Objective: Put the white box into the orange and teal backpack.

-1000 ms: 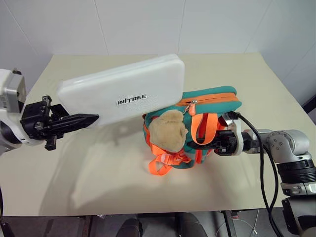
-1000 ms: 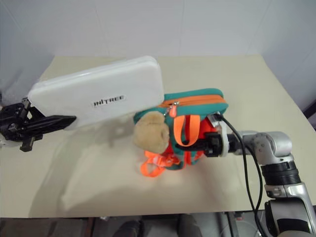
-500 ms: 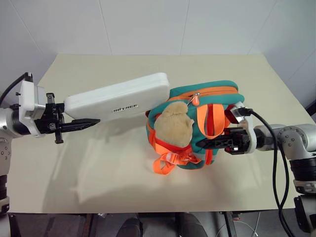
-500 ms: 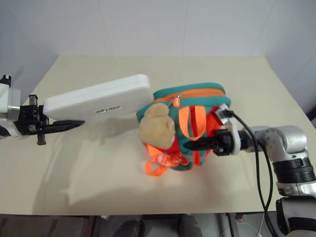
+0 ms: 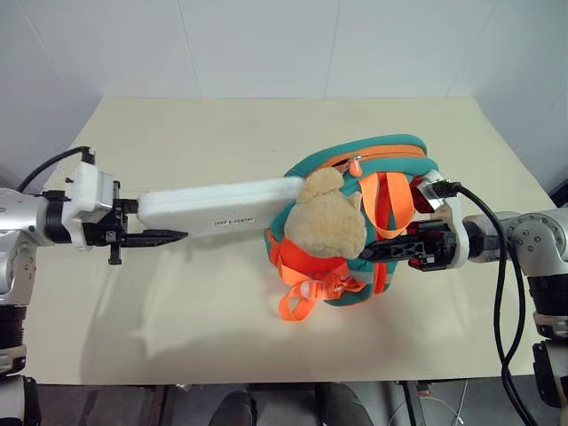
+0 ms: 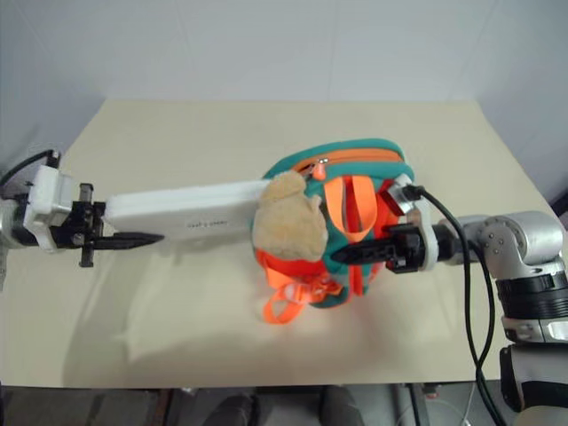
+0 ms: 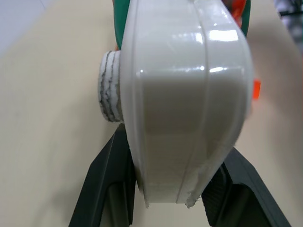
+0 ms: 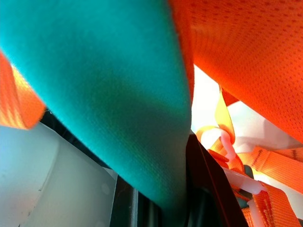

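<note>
Nearest the camera, the orange webbing loops (image 5: 303, 297) hung from the lower front of the backpack (image 5: 390, 160) over the bare beige table (image 5: 177, 328). To the right, the right gripper (image 5: 371, 253) reached in level from the side, its two black fingers (image 8: 208, 184) pinched together on a teal strap (image 8: 118, 94) of the backpack; this hold appeared to keep the bag propped with its upper edge turned toward the box. The tan plush toy (image 5: 327, 219) lay on the bag's front, partly covering the side that faced the left arm. On the left, the left gripper (image 5: 153, 236) held the box (image 5: 213, 206) by one short end, the fingers (image 7: 106, 184) clamped on its two broad faces, so that the long case stood edge-on and reached level across the table like a blade. Presenting the narrow profile probably suited a tight slot. The box's far end met the bag just behind the plush toy, at or within the teal rim; whether it had entered the opening could not be told, since the toy hid the junction. Farthest back, the orange zipper band (image 5: 390, 160) curved along the bag's top, and beyond it lay open tabletop and white wall (image 5: 266, 44). Most of the box was outside the backpack, so insertion was judged barely begun.
</note>
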Controlling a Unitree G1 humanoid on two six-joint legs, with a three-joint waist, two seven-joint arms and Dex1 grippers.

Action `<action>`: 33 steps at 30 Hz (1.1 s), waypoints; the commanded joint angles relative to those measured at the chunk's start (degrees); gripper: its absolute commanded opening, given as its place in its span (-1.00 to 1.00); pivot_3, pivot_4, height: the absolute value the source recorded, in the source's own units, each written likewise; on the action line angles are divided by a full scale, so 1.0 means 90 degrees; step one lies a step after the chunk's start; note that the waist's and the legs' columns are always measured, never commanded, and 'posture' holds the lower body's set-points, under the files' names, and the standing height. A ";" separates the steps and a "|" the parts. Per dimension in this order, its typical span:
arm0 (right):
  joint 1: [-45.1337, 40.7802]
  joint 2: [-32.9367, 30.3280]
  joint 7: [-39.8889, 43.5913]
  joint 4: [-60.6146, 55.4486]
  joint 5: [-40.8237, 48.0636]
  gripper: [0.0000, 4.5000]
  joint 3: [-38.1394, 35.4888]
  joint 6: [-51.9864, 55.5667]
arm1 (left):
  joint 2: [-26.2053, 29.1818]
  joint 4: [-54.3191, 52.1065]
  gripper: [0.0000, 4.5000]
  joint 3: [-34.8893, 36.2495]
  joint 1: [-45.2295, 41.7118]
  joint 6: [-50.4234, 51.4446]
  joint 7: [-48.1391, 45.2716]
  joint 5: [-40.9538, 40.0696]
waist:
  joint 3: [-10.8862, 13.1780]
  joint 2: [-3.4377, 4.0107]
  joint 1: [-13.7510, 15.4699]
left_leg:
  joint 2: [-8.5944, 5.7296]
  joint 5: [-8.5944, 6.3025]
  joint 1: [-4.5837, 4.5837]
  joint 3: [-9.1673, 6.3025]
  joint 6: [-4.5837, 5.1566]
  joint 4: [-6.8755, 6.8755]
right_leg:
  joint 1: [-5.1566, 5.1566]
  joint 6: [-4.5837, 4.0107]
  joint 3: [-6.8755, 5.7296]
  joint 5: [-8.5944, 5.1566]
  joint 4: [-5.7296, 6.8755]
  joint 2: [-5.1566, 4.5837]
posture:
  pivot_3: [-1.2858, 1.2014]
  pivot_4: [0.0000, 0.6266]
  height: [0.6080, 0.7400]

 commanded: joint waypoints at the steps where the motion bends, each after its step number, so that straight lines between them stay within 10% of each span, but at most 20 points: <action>1: -0.0147 0.0059 -0.0059 -0.0234 0.0254 -0.77 -0.0266 0.0071 | -0.0053 -0.0352 -0.37 -0.0235 -0.0316 0.0339 0.0390 0.0173 | 0.0000 0.0000 0.0012 | 0.0001 0.0000 0.0000 0.0000 0.0000 0.0001 | 0.0000 0.0000 0.0000 0.0000 0.0001 0.0001 | 0.03 -0.52 1.00; 15: -0.0069 0.0359 -0.0519 -0.0396 0.0547 -0.77 -0.0461 0.0219 | -0.1517 -0.1349 -0.37 -0.1968 -0.2481 0.3028 0.1656 0.0266 | 0.0000 -0.0001 0.0083 | -0.0001 0.0000 -0.0004 -0.0002 0.0000 0.0023 | -0.0001 0.0001 0.0002 0.0001 0.0021 0.0006 | 0.03 -0.52 1.00; 29: 0.0464 0.0893 -0.1480 -0.0926 0.1036 -0.77 -0.1097 0.0406 | -0.3246 -0.0265 -0.37 -0.3191 -0.3077 0.2932 0.1906 0.1361 | 0.0000 -0.0001 0.0120 | -0.0001 0.0008 -0.0005 -0.0003 -0.0013 0.0038 | 0.0005 0.0001 0.0006 0.0001 0.0027 0.0011 | 0.03 -0.52 1.00; 33: 0.0577 0.0946 -0.1683 -0.1004 0.1166 -0.77 -0.1218 0.0413 | -0.3260 -0.0333 0.16 -0.3005 -0.3082 0.2937 0.1967 0.1430 | 0.0000 -0.0001 0.0107 | -0.0001 0.0008 -0.0006 -0.0004 -0.0013 0.0042 | 0.0004 0.0002 0.0007 0.0001 0.0029 0.0011 | 0.03 -0.52 1.00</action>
